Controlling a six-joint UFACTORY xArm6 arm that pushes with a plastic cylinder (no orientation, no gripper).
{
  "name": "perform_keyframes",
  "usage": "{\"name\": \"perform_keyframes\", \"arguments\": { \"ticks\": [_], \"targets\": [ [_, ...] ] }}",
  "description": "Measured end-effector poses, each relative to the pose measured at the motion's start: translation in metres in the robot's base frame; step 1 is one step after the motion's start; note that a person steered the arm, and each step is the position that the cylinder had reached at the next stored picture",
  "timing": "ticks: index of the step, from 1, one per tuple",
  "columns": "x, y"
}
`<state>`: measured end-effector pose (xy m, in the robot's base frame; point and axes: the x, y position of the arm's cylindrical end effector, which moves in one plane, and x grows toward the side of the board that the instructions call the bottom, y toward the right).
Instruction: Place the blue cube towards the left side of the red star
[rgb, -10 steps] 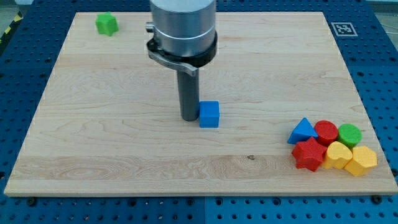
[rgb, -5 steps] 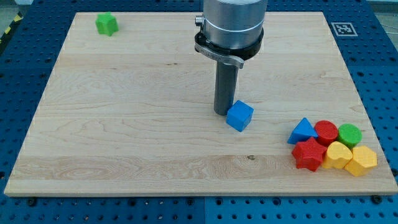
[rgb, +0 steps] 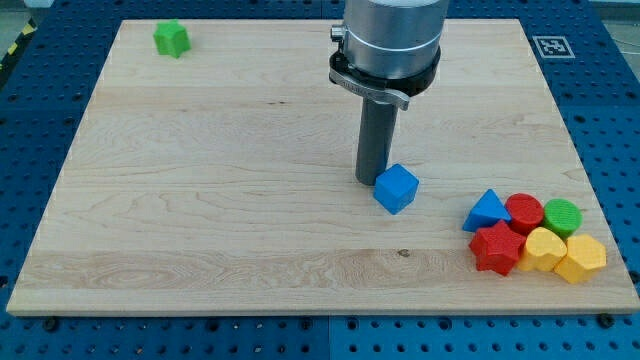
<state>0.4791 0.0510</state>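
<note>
The blue cube (rgb: 396, 188) lies right of the board's centre, turned so a corner faces down the view. My tip (rgb: 374, 180) stands just at the cube's upper left, touching or nearly touching it. The red star (rgb: 496, 248) lies near the board's lower right, well to the right of and below the cube, at the lower left of a cluster of blocks.
Around the red star sit a blue triangle (rgb: 487, 211), a red cylinder (rgb: 524, 212), a green cylinder (rgb: 562, 215), a yellow heart-like block (rgb: 544, 248) and a yellow hexagon (rgb: 582, 258). A green block (rgb: 171, 38) lies at the board's upper left.
My tip has moved to the view's right, pushing the blue cube rightward and turning it about its corner. The other blocks have not moved.
</note>
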Motion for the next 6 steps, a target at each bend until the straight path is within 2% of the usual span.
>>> {"name": "perform_keyframes", "arguments": {
  "ticks": [6],
  "targets": [
    [0.008, 0.041]
  ]
}}
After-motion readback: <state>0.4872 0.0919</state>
